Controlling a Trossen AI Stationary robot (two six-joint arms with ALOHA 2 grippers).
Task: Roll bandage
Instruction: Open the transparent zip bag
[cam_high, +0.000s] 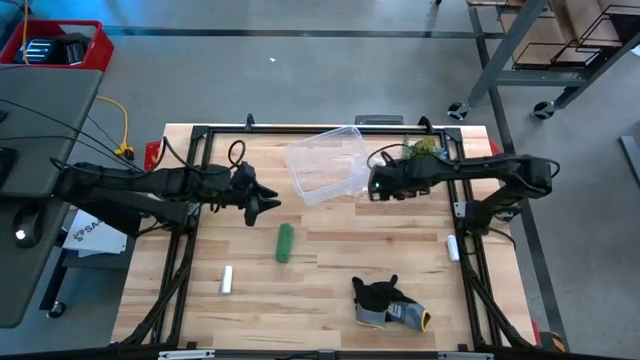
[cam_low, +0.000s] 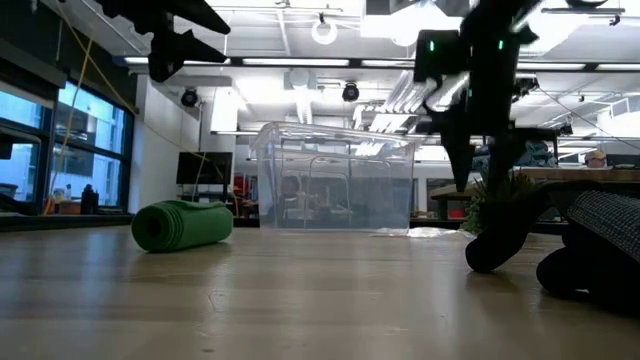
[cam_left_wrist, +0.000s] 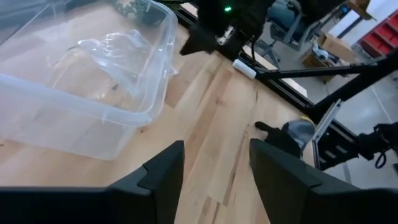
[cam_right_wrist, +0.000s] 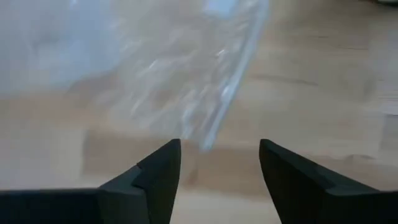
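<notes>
1. A wooden table (cam_high: 330, 290) carried everything, seen from above, from table height and from both wrists.
2. The bandage (cam_high: 285, 243) was a compact bright green roll lying on its side near the middle of the table, nothing touching it. From table height the bandage (cam_low: 182, 224) rested flat on the wood, left of the clear box.
3. The left pincer (cam_high: 268, 207) hung above the table, just left of and beyond the roll, apart from it. Its two dark fingers (cam_left_wrist: 163, 177) stood apart with bare wood showing between them, holding nothing.
4. The right pincer (cam_high: 372, 188) hovered at the right edge of a clear plastic box (cam_high: 326, 163), which sat on the far middle of the table. Its fingers (cam_right_wrist: 159, 174) were also spread, with nothing between them but the edge of a crumpled clear plastic bag and wood beyond.
5. A small white cylinder (cam_high: 227, 280) lay on the near left of the table, well apart from the roll.
6. A dark grey glove (cam_high: 385, 303) lay near the front edge, right of centre.
7. A second white cylinder (cam_high: 452, 248) lay at the right edge, by the frame.
</notes>
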